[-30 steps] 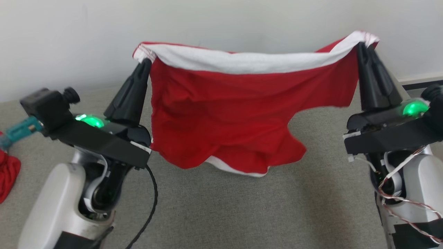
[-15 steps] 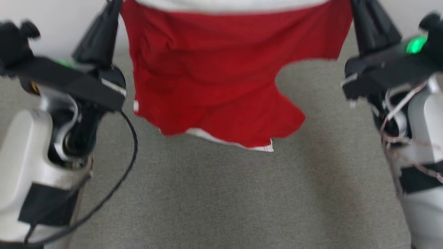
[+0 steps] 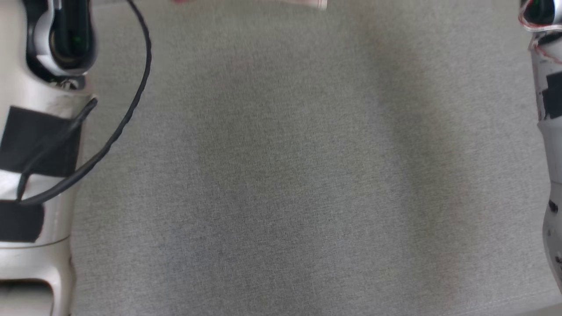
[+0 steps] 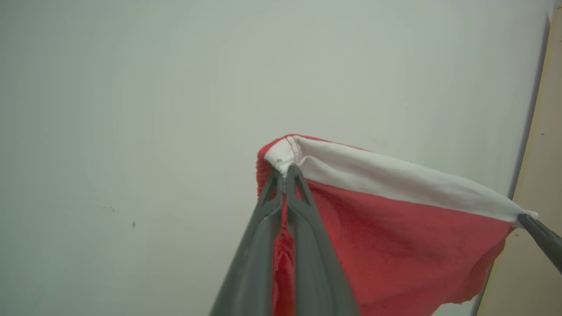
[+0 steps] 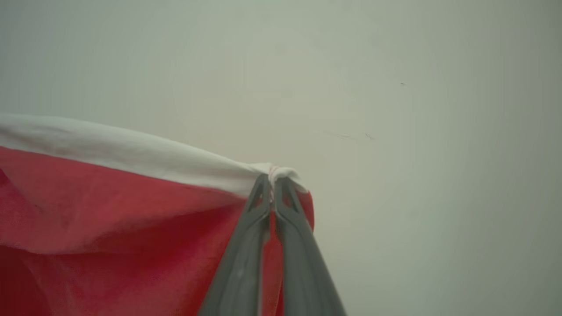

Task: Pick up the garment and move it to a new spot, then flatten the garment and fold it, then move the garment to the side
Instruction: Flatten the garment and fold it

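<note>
Clamping one red garment [image 4: 395, 245] by its white band: left tool [image 4: 285, 174], right tool [image 5: 272, 181] (head camera since tilted down onto counter [image 3: 281, 175]).

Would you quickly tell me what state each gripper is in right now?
Left gripper: shut on the garment, at a white-banded corner.
Right gripper: shut on the garment's other corner.

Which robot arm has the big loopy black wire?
The left arm: a black cable loops out beside it. The right arm has thin red wires instead.
</note>
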Robot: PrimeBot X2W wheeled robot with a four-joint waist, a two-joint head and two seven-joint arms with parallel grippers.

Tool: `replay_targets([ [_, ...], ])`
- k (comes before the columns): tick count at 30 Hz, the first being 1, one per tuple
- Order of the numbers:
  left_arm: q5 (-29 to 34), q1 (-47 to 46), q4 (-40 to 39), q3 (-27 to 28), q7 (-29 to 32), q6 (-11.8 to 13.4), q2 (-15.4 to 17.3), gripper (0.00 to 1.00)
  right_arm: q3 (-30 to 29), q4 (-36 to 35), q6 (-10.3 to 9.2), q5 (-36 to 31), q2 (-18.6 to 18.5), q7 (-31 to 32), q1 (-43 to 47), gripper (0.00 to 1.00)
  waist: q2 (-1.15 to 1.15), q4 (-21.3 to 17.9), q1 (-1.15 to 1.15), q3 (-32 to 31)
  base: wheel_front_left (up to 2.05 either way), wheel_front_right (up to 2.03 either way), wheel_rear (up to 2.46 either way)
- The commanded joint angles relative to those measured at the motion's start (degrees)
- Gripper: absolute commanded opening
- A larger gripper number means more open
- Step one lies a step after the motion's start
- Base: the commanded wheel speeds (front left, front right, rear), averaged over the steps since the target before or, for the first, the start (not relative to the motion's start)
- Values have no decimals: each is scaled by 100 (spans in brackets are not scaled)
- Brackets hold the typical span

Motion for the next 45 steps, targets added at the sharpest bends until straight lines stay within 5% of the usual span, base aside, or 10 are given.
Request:
replay_targets([
  [1,109,-92,122,-41,-169,-54,-73,0,74,175,-14,-116,17,-73,-67,0,-1,14,-2,253,0,0,0],
  [12,68,798,774,-319,-469,-288,-175,0,790,916,-14,330,-91,-106,558,0,-1,67,-2,438,0,0,0],
  [20,160,2523,9,-840,-481,-314,-10,0,1226,20,-14,1469,-755,582,2085,0,-1,230,-2,-150,0,0,0],
  [27,191,4077,-431,-1158,-484,-317,131,0,657,-1389,-13,1799,-1330,1529,4130,0,-1,423,-2,-810,0,0,0],
  [37,300,5193,-203,-1531,-484,-281,225,0,-554,-2776,-14,1584,-1077,3116,6370,0,-1,459,-2,-1364,0,0,0],
  [45,409,5954,-233,-1770,-336,-136,445,0,-883,-3772,-14,1701,-903,4540,7848,0,-1,348,-2,-1592,0,0,0],
])
